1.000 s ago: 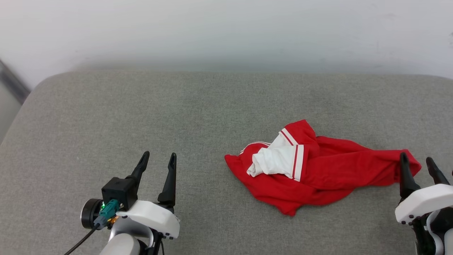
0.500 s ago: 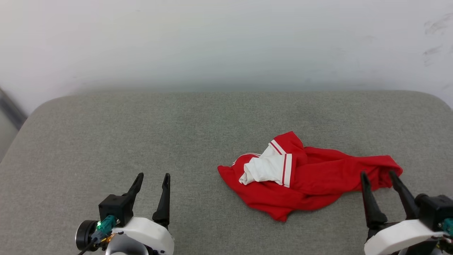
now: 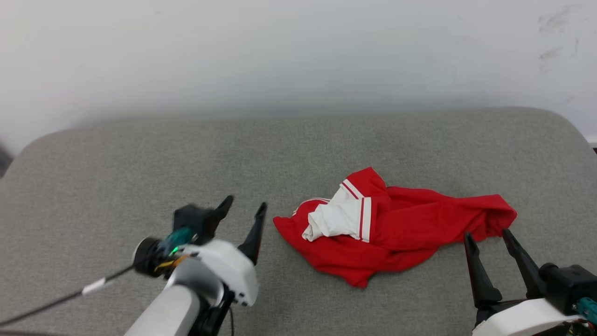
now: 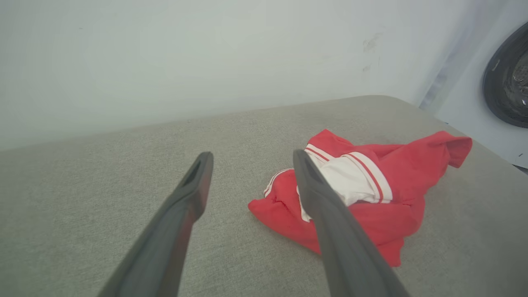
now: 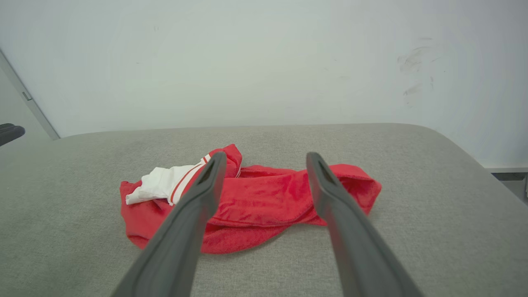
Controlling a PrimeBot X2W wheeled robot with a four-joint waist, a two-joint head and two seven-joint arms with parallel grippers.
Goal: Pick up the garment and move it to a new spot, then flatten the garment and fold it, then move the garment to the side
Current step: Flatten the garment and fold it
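Since a second ago the right gripper [image 3: 487,234] has left the right end of the garment [image 3: 410,228] and drawn back toward the robot, while the left gripper [image 3: 246,205] has come forward to the garment's left edge; the camera itself has also shifted a little. From the head view, the red jersey lies crumpled on the grey padded surface [image 3: 140,163], right of the middle, with a white sleeve [image 3: 336,219] bunched on top. Both grippers have their fingers apart and hold nothing: the left one is just beside the cloth, the right one near its right end but not touching. From the left wrist view, the two spread fingers point at the near corner of the garment, and one finger passes in front of the white sleeve. From the right wrist view, the fingers stand wide, with the red cloth lying beyond them. I judge that the move to a new spot is still under way and the flattening has not begun. Each gripper must find one edge, and the thin fabric may come up doubled.
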